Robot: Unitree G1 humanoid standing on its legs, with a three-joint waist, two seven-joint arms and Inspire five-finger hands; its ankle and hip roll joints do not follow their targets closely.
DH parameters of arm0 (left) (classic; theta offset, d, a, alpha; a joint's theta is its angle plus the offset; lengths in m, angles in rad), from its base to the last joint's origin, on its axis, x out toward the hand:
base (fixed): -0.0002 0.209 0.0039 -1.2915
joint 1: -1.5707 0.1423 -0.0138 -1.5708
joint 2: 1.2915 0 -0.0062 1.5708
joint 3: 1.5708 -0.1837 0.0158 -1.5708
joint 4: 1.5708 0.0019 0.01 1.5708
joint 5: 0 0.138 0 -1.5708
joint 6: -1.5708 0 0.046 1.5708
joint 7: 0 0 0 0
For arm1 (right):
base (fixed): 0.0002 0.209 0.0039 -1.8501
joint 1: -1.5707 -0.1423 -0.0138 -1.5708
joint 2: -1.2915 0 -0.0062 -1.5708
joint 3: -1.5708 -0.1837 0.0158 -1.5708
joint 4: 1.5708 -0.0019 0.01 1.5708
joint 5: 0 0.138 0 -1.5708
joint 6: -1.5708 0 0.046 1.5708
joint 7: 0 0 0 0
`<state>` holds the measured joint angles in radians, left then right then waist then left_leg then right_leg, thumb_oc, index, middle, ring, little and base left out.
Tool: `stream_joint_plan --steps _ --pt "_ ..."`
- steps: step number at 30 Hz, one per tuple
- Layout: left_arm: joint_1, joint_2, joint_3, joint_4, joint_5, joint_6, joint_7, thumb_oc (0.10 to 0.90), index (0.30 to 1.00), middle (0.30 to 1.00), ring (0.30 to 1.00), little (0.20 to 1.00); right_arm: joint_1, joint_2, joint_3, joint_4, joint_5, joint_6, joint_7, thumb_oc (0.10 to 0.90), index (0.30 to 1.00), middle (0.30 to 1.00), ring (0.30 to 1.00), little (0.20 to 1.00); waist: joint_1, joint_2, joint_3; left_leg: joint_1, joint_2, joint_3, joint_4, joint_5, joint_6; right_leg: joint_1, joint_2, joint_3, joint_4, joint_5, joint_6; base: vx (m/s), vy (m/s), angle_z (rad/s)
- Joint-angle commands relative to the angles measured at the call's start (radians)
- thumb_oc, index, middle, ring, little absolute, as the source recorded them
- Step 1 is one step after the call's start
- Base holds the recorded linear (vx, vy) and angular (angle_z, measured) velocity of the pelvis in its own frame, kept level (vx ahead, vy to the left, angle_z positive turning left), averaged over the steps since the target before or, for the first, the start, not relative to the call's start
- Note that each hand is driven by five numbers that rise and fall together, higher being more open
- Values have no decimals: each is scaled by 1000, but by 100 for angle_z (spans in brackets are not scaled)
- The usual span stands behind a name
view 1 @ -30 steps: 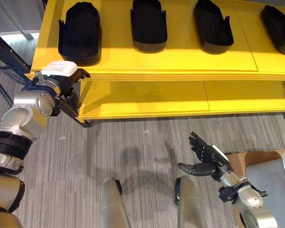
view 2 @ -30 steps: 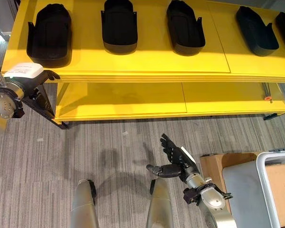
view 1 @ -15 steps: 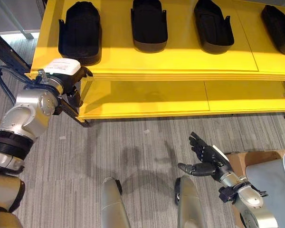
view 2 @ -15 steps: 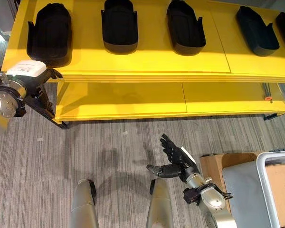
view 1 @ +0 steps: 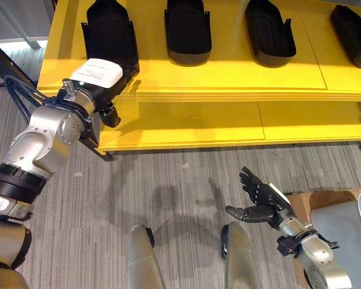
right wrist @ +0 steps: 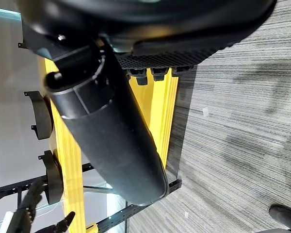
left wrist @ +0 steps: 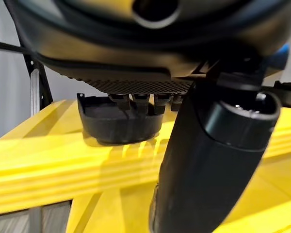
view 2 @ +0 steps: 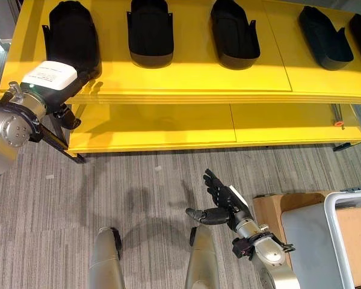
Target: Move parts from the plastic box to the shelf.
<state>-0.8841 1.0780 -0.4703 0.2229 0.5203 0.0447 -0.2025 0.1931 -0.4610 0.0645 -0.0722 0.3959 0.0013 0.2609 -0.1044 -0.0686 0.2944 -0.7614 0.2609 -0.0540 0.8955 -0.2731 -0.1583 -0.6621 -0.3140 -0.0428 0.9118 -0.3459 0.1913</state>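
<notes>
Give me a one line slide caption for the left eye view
Left hand at the leftmost of four black parts on the yellow shelf; right hand open over the carpet.

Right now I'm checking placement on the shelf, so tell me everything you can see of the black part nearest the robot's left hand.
The leftmost black part is a matte, dark plastic-looking shell, elongated and hollow like a trough, with a rounded closed end and small tabs sticking out from its sides. It lies open side up on the yellow shelf, at the left end of a row of similar parts, close to the front edge. The left hand is at its near end, fingers straight and reaching its rim; whether they press it I cannot tell.
</notes>
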Motion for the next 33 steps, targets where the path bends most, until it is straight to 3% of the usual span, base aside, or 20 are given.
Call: stream_joint_plan --steps 1,19,33 --pt "-90 45 106 -22 23 3 70 900 1000 1000 1000 1000 -20 -59 -37 -54 38 -66 1 900 1000 1000 1000 1000 8 32 -79 20 -1 -13 -21 -22 67 63 19 2 -37 -10 -83 0 0 0" --pt "-82 51 93 88 5 31 49 900 1000 1000 1000 1000 -20 -62 -19 -43 31 -58 17 900 1000 1000 1000 1000 6 31 -80 13 0 -10 -19 -18 68 56 19 1 -37 -5 -83 0 0 0" --pt "-121 55 74 -57 -69 -20 35 900 1000 1000 1000 1000 -26 -61 -33 -35 48 -63 14 900 1000 1000 1000 1000 6 32 -79 6 -3 -12 -17 -17 69 50 21 3 -34 -5 -83 0 0 0"
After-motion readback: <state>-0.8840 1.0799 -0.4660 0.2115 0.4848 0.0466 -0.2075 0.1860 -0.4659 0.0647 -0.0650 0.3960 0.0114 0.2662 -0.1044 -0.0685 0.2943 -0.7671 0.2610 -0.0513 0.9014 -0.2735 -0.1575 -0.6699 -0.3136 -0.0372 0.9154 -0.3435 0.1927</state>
